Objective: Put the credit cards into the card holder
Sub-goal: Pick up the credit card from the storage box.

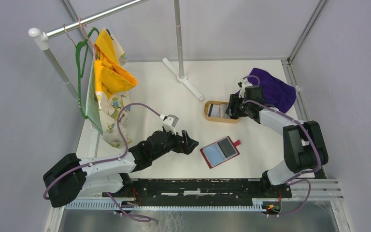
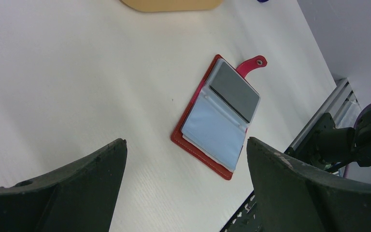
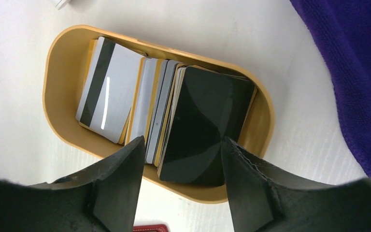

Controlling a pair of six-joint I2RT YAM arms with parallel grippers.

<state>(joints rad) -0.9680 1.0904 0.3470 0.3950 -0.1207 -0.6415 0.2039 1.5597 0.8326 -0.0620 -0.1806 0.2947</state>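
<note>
The card holder [image 1: 219, 152] lies open and flat on the white bench [image 1: 149, 92], near its front edge and between the two arms, with its red snap tab [image 2: 251, 65] sticking out on the side toward the right arm. In the left wrist view, one clear pocket shows a grey card [image 2: 235, 92] and the pocket beside it looks pale blue [image 2: 211, 129]; the red cover shows only as a thin border around them. The left fingers [image 2: 77, 188] are spread wide apart with nothing between them, stopped just beside the card holder on its left and apart from it. The rest of the credit cards [image 3: 164, 111] sit in a tan oval tray [image 3: 63, 87] farther back on the bench, toward the right. They lean against one another in a loose row, with a black card [image 3: 205, 125] at one end and a silvery card with a dark stripe [image 3: 108, 92] at the other. The right fingers [image 3: 111, 188] hang over the tray's right end, parted, with the black card's lower edge showing in the gap between them. Whether either finger touches that card or the tray's rim cannot be told from this angle. A purple cloth [image 1: 270, 89] lies bunched just to the right of the tray. At the bench's back left, a yellow garment [image 1: 108, 72] hangs from a pink hanger [image 1: 83, 63] on a metal rail [image 1: 96, 18].
</note>
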